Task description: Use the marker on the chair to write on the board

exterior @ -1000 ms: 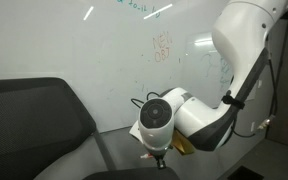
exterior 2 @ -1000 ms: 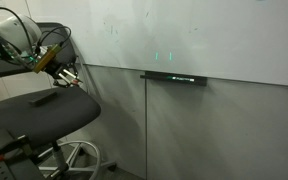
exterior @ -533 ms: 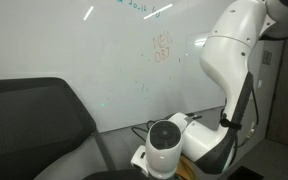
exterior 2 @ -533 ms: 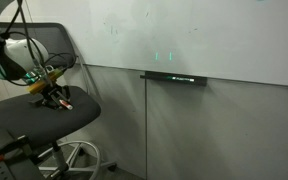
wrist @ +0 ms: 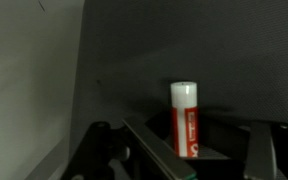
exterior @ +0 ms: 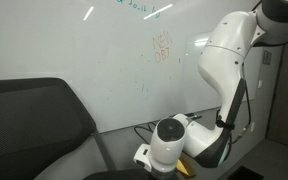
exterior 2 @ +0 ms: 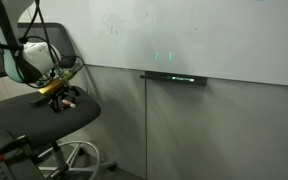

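We saw a glossy white arm (exterior: pixel 224 70) of bulbous, rounded segments at the frame's right, a black cable (exterior: pixel 246 103) trailing along it, and a black gripper (exterior 2: pixel 64 98) at bottom centre.

Wrist view: marker (wrist: pixel 185 118) is losing its lower end behind a finger (wrist: pixel 152 138). In an exterior view, gripper (exterior 2: pixel 64 98) is showing too small to read.
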